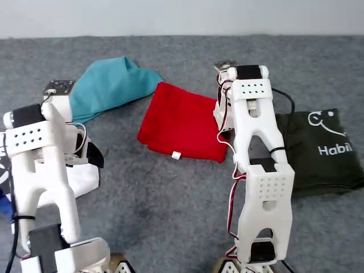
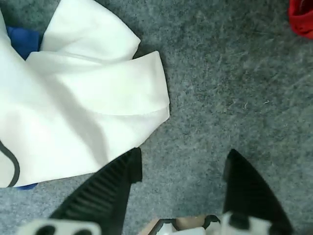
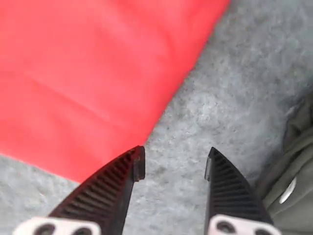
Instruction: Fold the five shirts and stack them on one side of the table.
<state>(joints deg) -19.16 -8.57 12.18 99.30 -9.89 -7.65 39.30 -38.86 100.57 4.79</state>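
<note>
Status: five shirts accounted for, spread over the table (image 1: 170, 193), no single stack yet. Centre: the red shirt (image 1: 185, 122), folded flat. Beyond it, twd the left arm's side: the teal shirt (image 1: 108, 85), folded only roughly. On the right arm's side: the dark shirt (image 1: 318, 153), folded. Under the left arm: the white shirt (image 2: 73, 112), loose, one flap turned over, w/ the blue shirt (image 2: 22, 41) peeking out from beneath.

Tools: the right gripper (image 3: 174, 155) has jaws spread, holding nothing, over bare table just beside the red shirt's edge; dark shirt is near on its other side. The left gripper (image 2: 183, 161) has jaws spread, holding nothing, over bare table just beside the white shirt's hem.

Assessment: red and dark look done; white needs refolding. Step in hand is prob. pickup of the red shirt for stacking. Next move calls for shifting over the red edge, pinching all layers together so the fold holds, then carrying to the chosen side.
</note>
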